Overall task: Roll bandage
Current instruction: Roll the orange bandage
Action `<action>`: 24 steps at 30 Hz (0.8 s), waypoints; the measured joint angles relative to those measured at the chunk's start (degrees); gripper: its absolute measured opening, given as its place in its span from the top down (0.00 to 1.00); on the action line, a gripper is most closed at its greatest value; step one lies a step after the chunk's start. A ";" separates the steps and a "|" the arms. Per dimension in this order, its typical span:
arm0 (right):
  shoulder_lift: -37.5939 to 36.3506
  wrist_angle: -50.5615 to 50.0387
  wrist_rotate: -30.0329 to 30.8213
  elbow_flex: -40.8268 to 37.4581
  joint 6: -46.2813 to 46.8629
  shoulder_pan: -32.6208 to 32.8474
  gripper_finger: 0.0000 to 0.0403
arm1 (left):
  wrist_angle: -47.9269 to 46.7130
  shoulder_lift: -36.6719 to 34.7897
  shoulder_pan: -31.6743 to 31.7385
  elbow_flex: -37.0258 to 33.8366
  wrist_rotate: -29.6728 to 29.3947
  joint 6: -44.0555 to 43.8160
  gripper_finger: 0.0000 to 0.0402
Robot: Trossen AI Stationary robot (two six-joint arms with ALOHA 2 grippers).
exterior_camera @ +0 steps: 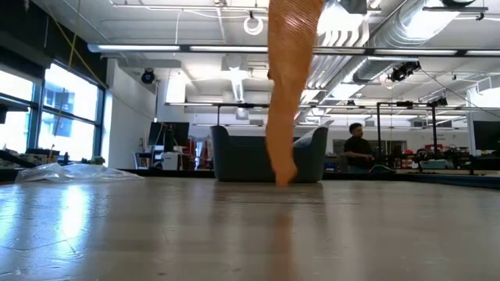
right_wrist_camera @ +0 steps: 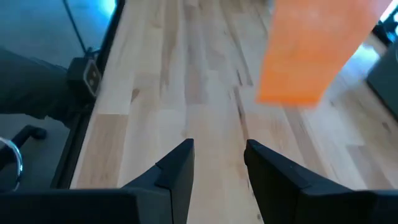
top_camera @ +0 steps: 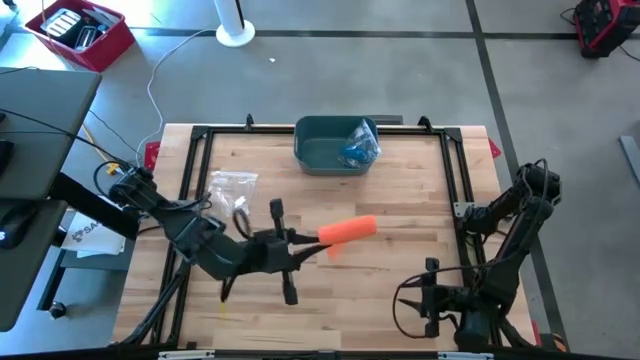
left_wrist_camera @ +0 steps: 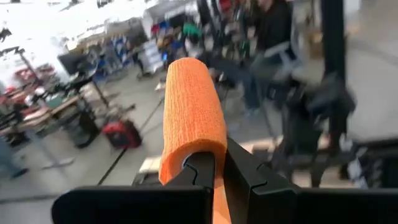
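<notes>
The left gripper [top_camera: 303, 238], mid-frame in the high view, clamped the orange bandage [top_camera: 347, 230]; the right gripper [right_wrist_camera: 219, 163], lower right, stood parted and empty

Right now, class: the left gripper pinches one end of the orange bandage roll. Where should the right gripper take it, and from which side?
Take the free end of the roll, coming from the right. The roll lies level, pointing away from the left gripper, so that end is open to the right gripper, whose fingers are apart.
</notes>
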 joint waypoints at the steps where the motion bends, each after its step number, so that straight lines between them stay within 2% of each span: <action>1: 0.00 1.66 0.06 -0.32 -2.23 0.00 0.65 | -2.16 0.09 0.00 -0.02 -0.97 -0.86 0.99; 4: 0.00 11.21 0.25 -4.15 -10.06 -0.28 0.65 | -10.20 0.40 0.01 -0.08 -2.62 -4.09 0.98; 6: 0.00 21.96 -0.72 -8.36 -14.45 -1.65 0.65 | -15.89 0.46 -0.12 -0.13 -2.64 -6.01 0.98; 9: 0.07 49.07 -4.65 -16.93 -25.55 -4.74 0.65 | -18.60 0.45 -0.69 -2.72 -2.70 -7.00 0.98; 12: 0.11 80.54 -13.72 -25.01 -41.42 -8.28 0.65 | -19.25 0.56 -1.52 -5.69 -2.59 -5.73 0.98; 15: 0.04 99.72 -21.21 -29.60 -51.85 -11.04 0.65 | -19.12 0.52 -2.40 -9.06 -2.68 -6.93 0.98; 19: -0.27 110.56 -19.89 -30.72 -61.23 -13.80 0.65 | -18.77 0.61 -4.19 -11.99 -4.50 -11.37 0.98; 24: -2.08 104.51 -17.79 -27.67 -64.89 -16.70 0.63 | -13.02 0.55 -6.32 -15.16 -4.68 -12.06 0.98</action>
